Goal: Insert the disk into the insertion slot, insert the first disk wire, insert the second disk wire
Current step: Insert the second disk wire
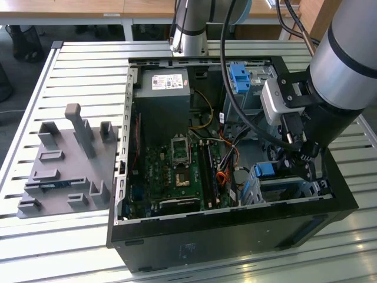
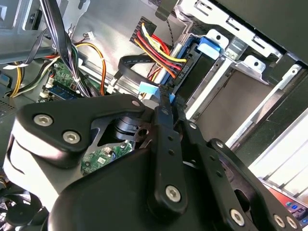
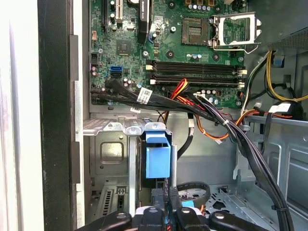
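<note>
The gripper (image 1: 298, 158) hangs low inside the open computer case (image 1: 235, 227), at the drive cage corner – its fingers (image 2: 166, 113) pressed together on a dark connector with a light-blue tab. The disk (image 3: 157, 156), blue carrier showing, sits in the insertion slot (image 3: 108, 149) beside the motherboard (image 1: 174, 174)
</note>
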{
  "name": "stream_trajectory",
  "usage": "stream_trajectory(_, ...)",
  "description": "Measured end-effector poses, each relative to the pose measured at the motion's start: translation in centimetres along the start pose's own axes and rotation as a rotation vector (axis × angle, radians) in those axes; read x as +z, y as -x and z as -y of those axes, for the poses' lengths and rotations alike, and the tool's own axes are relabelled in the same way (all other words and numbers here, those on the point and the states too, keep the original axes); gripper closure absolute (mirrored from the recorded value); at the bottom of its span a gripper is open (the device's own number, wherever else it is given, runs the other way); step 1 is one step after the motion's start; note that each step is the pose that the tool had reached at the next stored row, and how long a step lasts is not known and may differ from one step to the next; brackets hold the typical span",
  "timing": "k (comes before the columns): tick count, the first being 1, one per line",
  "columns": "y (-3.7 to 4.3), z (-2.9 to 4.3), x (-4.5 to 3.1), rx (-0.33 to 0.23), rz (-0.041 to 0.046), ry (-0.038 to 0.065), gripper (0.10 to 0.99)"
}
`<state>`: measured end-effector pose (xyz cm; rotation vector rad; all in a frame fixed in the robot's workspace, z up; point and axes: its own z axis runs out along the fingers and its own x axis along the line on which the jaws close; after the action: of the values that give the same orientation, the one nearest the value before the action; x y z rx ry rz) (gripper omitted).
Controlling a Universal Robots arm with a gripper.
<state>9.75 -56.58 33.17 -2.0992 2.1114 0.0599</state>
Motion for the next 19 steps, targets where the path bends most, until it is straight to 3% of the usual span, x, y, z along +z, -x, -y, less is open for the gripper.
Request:
stream_trajectory(2, 0.0, 0.0, 0.0, 0.0, 0.0002, 0.0, 0.949)
stream_trajectory(9, 0.09, 0.02, -0.25, 0.0, 0.0004, 0.0, 0.949)
stream_trajectory(10, 0.12, 0.02, -0.25, 0.0, -0.006, 0.0, 0.949)
stream_trajectory(13, 0.18, 0.02, -0.25, -0.004, -0.0413, -0.004, 0.949)
stream_trajectory(14, 0.2, 0.02, -0.24, -0.004, -0.0454, -0.005, 0.949)
stream_trajectory(19, 0.27, 0.02, -0.22, -0.004, -0.0444, -0.005, 0.949)
